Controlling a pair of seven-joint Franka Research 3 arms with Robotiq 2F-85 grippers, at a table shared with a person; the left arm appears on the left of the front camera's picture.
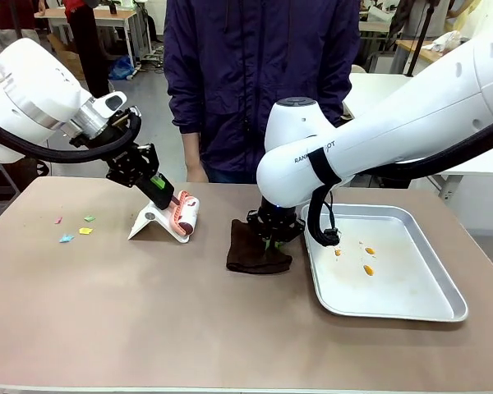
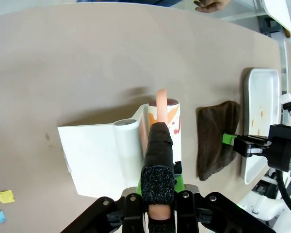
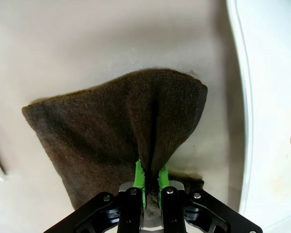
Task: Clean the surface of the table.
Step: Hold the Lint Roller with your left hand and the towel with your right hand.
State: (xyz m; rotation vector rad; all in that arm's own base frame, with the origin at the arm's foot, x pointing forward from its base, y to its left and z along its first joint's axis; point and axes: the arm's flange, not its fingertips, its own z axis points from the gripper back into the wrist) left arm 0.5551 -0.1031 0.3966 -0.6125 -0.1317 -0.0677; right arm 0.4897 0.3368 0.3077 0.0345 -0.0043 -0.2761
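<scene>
Early days on this one, I'd say. The left hand [image 1: 166, 195] is clamped shut on the pink handle of the lint roller [image 1: 186, 212]. As far as I can tell the roller sits in its white stand [image 1: 150, 222], not lifted out yet. The right hand [image 1: 271, 236] is closed too, pinching a fold of the brown cloth [image 1: 253, 256], which lies on the worktop [image 1: 148, 320] just beside the metal tray [image 1: 427, 305].

So both tools are grabbed, but the actual cleaning looks undone. 4 little coloured paper scraps [image 1: 76, 230] are on the brownish worktop to the left of the stand, near but apart. Left to do: roll those up and wipe the surface. The tray has a few orange bits [image 1: 368, 269] in it.
</scene>
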